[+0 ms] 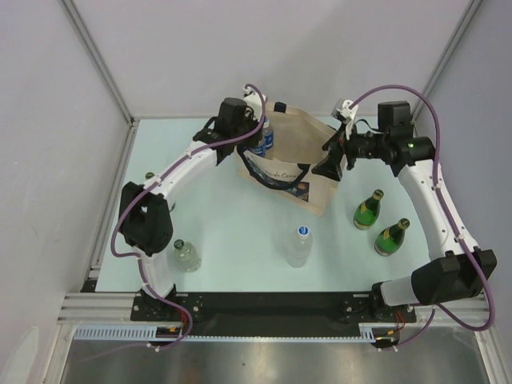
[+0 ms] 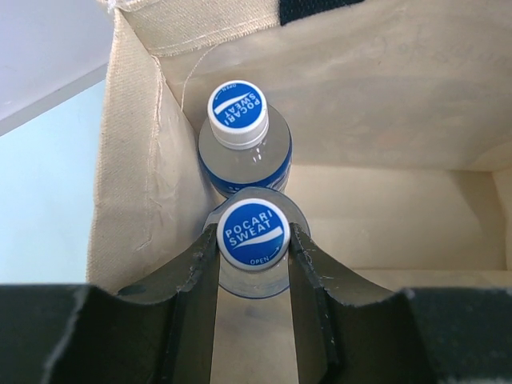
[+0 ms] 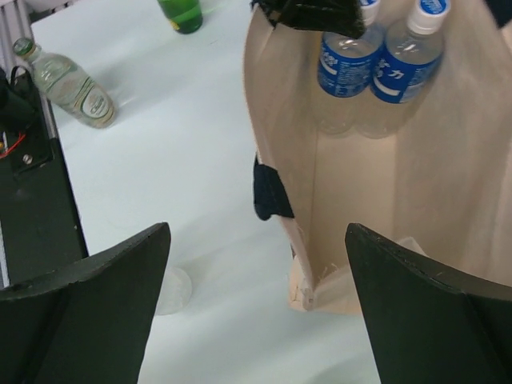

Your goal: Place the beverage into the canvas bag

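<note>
The canvas bag [image 1: 298, 152] stands open at the back of the table, beige with navy handles. My left gripper [image 2: 253, 242] reaches down inside it, shut on the neck of a clear beverage bottle [image 2: 253, 233] with a blue Pocari Sweat cap. A second such bottle [image 2: 238, 114] stands just beyond it against the bag wall [image 2: 136, 184]. In the right wrist view both bottles [image 3: 346, 64] [image 3: 408, 56] sit side by side at the bag's far end. My right gripper [image 3: 258, 232] is open and hovers over the bag's near corner [image 3: 308, 272], touching nothing.
Two green bottles [image 1: 368, 210] [image 1: 392, 237] stand right of the bag. A clear bottle with a blue cap [image 1: 301, 246] stands front centre. A clear bottle with a green cap [image 1: 186, 254] stands front left by the left arm.
</note>
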`<state>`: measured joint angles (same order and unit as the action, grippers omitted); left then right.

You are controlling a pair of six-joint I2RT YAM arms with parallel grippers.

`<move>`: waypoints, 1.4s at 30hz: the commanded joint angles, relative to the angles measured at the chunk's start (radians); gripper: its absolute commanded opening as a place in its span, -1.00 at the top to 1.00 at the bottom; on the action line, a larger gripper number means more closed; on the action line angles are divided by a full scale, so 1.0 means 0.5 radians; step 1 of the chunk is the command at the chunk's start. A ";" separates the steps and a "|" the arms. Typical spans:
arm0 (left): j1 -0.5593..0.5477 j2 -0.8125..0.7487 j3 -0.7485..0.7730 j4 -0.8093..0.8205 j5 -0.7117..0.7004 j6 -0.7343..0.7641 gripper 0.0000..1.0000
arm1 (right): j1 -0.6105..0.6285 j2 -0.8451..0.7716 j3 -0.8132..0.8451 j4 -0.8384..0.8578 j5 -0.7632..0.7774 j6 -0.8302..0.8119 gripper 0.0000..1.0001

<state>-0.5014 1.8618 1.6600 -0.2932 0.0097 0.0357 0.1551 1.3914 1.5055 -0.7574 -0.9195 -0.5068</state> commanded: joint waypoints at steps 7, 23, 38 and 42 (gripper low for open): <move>0.052 -0.079 -0.034 0.083 0.014 0.110 0.28 | 0.156 0.000 0.072 -0.332 -0.173 -0.385 -0.95; 0.052 -0.226 0.113 -0.006 -0.016 0.076 -0.57 | 0.306 -0.046 0.042 -0.782 -0.308 -0.977 -0.95; 0.052 -0.747 -0.107 -0.018 -0.016 -0.126 -0.95 | 0.503 -0.031 -0.093 -1.182 -0.299 -1.588 -0.93; 0.052 -0.892 -0.270 -0.003 0.002 -0.139 -0.99 | 0.527 -0.031 -0.112 -1.197 -0.290 -1.600 -0.93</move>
<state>-0.4808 1.4761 1.5917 -0.3008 0.0071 0.0006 0.4065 1.3956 1.4536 -1.3243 -1.0546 -1.2583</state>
